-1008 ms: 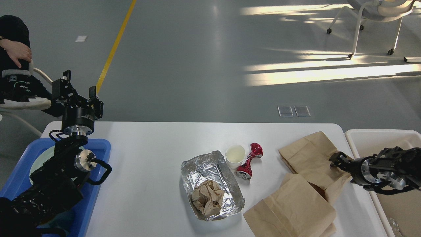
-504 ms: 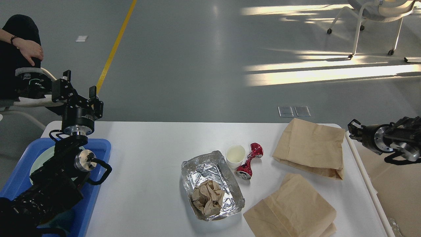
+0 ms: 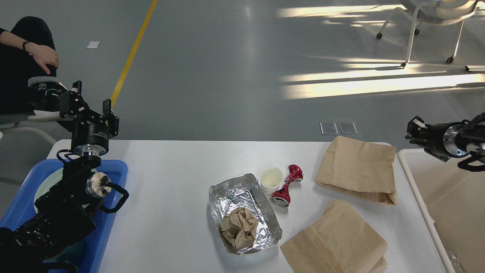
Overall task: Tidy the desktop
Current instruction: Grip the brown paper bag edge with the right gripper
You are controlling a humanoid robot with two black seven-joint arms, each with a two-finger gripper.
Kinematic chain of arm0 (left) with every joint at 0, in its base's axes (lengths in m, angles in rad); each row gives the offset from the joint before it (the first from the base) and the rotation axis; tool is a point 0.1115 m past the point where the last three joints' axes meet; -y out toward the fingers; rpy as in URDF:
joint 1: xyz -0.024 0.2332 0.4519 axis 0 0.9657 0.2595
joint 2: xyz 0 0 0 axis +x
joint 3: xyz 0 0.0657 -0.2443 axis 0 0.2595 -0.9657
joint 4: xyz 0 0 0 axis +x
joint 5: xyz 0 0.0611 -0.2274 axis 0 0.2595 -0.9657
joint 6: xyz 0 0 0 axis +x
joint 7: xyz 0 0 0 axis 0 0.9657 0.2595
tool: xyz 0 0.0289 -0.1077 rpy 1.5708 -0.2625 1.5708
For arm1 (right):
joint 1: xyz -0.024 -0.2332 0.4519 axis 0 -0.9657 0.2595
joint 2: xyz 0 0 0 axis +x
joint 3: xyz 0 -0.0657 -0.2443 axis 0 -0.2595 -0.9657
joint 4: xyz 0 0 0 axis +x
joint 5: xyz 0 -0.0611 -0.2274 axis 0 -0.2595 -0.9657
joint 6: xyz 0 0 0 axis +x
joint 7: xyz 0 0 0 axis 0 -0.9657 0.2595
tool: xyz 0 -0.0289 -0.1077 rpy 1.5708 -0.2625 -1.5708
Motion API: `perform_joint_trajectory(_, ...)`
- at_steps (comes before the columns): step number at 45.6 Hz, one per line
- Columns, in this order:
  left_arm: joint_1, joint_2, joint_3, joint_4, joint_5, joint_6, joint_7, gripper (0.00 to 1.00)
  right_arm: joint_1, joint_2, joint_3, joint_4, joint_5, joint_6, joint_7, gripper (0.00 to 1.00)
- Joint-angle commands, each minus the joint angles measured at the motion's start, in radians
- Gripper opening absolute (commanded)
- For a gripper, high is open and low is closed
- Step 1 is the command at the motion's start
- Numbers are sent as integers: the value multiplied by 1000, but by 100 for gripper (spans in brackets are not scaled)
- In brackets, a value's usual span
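The white tabletop (image 3: pixel 170 182) fills the lower middle of the view. On it lie a foil tray (image 3: pixel 242 197) with crumpled paper (image 3: pixel 239 226), a paper cup (image 3: pixel 271 179), a crushed red can (image 3: pixel 288 185) and two brown paper bags (image 3: pixel 358 168) (image 3: pixel 337 239). The left claw (image 3: pixel 91 104) stands spread and empty above the blue tray (image 3: pixel 113 170). The right claw (image 3: pixel 413 129) hangs above the white bin (image 3: pixel 409 159); I cannot tell its state.
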Motion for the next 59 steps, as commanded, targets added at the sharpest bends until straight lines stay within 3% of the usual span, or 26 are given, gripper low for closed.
perform_joint_trajectory(1,0,0,0,0,0,0,0,97,-35,22,3,-2,-1,-3,1,82)
perform_joint_trajectory(13,0,0,0,0,0,0,0,97,-63,117,-105,-22,-2,4,3,82)
perform_joint_trajectory(29,0,0,0,0,0,0,0,97,-192,210,-96,-186,-7,-11,1,82)
perform_joint_trajectory(37,0,0,0,0,0,0,0,97,-207,226,-83,-195,-6,-11,1,82)
perform_joint_trajectory(43,0,0,0,0,0,0,0,97,-233,238,-83,-201,-7,-20,1,71)
perform_joint_trajectory(47,0,0,0,0,0,0,0,97,-247,239,-83,-201,-7,-34,1,70)
perform_joint_trajectory(52,0,0,0,0,0,0,0,97,-271,241,-85,-201,-7,-40,1,48)
perform_joint_trajectory(59,0,0,0,0,0,0,0,97,-284,241,-85,-194,-6,-39,1,1)
